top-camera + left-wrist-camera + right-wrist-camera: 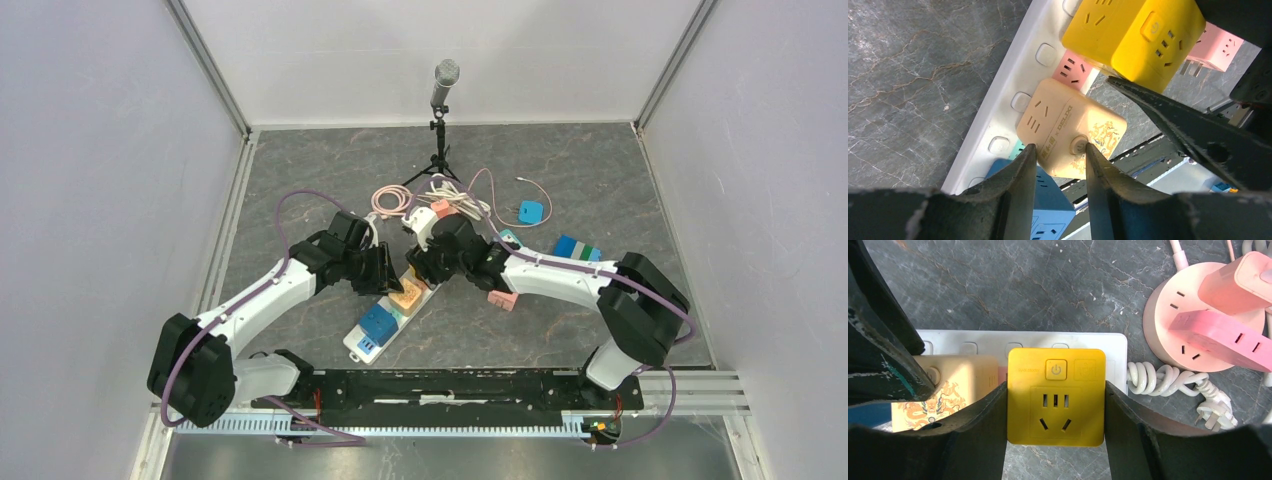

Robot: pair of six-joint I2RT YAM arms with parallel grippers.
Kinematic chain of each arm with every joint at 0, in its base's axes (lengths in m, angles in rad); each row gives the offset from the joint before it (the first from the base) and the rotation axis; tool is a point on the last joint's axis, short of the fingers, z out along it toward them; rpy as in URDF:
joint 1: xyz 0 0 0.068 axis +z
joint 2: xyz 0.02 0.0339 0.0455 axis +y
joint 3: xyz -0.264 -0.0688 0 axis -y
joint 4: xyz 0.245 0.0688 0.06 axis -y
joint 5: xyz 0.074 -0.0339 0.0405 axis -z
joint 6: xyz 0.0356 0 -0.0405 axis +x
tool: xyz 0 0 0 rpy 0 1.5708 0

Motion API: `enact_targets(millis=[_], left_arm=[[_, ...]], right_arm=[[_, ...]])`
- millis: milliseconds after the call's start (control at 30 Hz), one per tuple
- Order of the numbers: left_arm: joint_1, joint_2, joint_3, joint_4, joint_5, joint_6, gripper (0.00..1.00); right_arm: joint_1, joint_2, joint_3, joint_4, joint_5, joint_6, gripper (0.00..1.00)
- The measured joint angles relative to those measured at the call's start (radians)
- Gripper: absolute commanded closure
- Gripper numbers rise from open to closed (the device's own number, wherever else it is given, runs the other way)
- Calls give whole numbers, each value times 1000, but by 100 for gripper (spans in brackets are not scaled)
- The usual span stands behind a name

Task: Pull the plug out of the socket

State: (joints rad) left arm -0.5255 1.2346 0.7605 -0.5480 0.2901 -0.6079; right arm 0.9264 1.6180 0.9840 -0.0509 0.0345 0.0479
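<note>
A grey stone-patterned table [300, 180] fills the middle of the top view, with the left arm [270, 290] reaching in from the lower left and the right arm [560, 280] from the lower right. They meet near the centre of the frame.

Under the two wrists lies the white socket strip [362, 345], running diagonally from lower left to upper right. In the right wrist view it crosses the frame level [973, 337]. In the left wrist view it slants up toward the top edge [1013, 80].

Three cubes sit along the strip. The yellow plug cube [1056, 395] fills the centre of the right wrist view and the top of the left wrist view [1128, 35]. The pictures do not show whether its prongs are still seated. Just beside it is a cream cube [1073, 125] printed with a gold dragon, and below that a blue cube [378, 323].

The right gripper [1056, 405] pinches the yellow plug cube, one black finger flat against each side. The left gripper [1059, 150] has its fingers parted by a narrow gap most likely with something between them. Their tips lie over the top face of the cream cube — whether they touch it cannot be told.

At the upper right of the right wrist view, a round pink hub [1173, 315] carries two pink cubes, and a coiled white cord [1158, 377] lies just below it. A microphone stand [443, 85] rises at the top centre of the top view.
</note>
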Motion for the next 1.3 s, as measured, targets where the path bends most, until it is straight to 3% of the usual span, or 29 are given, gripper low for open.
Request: enact_targets(millis=[133,400,633,933,1300], left_arm=[[-2,1,2,-1,-4,-2,62],[-5,10,7,0,-4,-2,63],[-5,10,10,0,-4,-4,60],[-16,-3,20,0,-27,-11,28],[-19,-26,198,39,-68,-11,8]], right_arm=[[-24,-14,0,21,-43,30,100],[53,-41,0,119,51,-40,100],[19,-113,0,109,133,-17,100],[-55,-314,-67,27,219,104,100],[-77,-499,-340,-77,85,224,97]])
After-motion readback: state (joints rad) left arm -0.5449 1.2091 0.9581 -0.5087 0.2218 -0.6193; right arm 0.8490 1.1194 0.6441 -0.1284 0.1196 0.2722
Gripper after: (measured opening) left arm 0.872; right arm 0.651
